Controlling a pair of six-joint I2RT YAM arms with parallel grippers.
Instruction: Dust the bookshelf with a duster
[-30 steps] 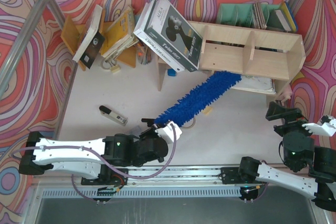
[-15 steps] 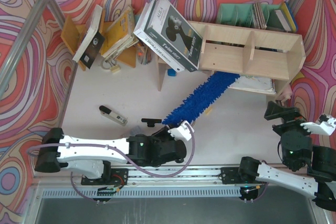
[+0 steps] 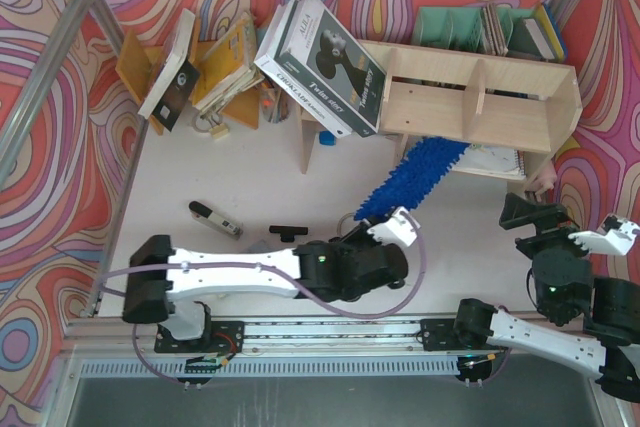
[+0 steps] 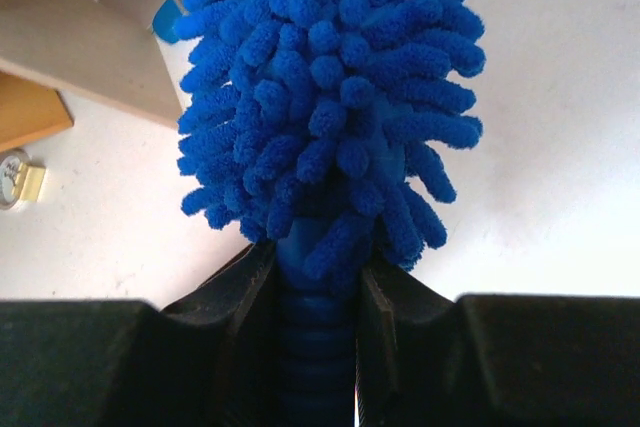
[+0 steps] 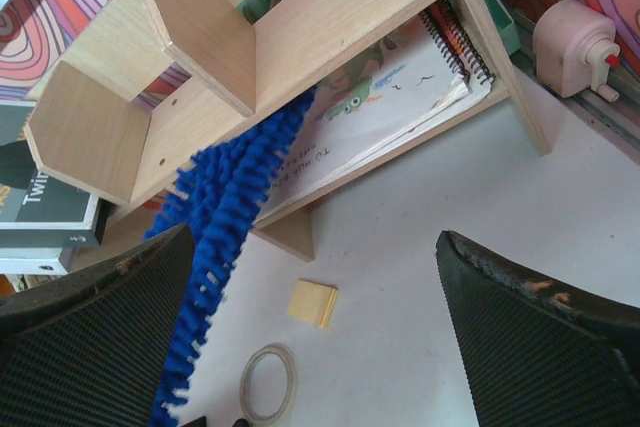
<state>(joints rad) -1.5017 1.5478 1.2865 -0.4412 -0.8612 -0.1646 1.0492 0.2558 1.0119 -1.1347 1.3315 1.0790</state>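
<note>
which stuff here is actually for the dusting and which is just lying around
For the job: duster, bookshelf, left gripper shut on the duster's handle.
Lying about: tape roll, yellow notepad, spiral notebook, pink sharpener.

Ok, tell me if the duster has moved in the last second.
Yes. The duster, held in the left gripper, has slid right and farther under the bookshelf.

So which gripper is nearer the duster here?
Left: the left gripper has its jaws shut on the duster at the handle. The right gripper hangs open to the duster's right, apart from it, by the bookshelf.
</note>
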